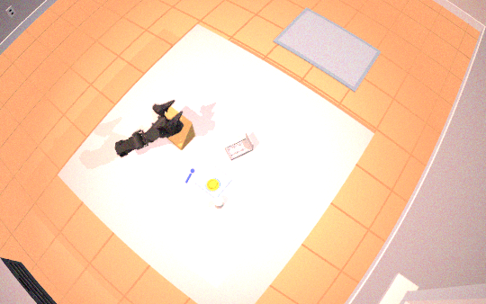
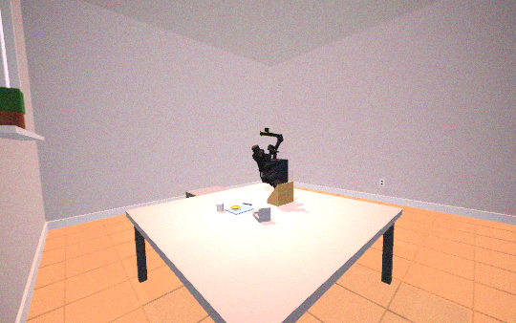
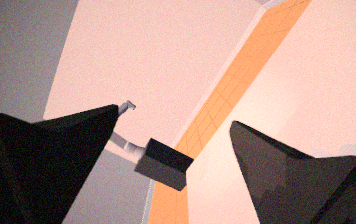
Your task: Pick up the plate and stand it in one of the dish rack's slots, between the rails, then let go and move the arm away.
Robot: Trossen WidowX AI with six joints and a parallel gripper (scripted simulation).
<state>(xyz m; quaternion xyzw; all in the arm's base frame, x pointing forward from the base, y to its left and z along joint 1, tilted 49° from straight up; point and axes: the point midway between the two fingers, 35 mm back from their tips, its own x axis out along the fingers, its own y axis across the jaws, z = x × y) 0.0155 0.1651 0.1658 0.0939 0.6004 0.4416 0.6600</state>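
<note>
End effector (image 1: 170, 111) spread wide and holding nothing at left of centre, over wooden block (image 1: 182, 131), yellow plate (image 1: 212, 183) lower centre on tabletop (image 1: 279, 216), rack (image 1: 239, 147) right of block.

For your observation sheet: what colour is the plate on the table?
Yellow. The plate shows best in the top view, lying on a pale blue mat.

the small yellow plate (image 1: 212, 183) is lying flat on a pale blue mat; the dish rack (image 1: 239, 147) is sitting near it, apart, rails blurred.
</note>
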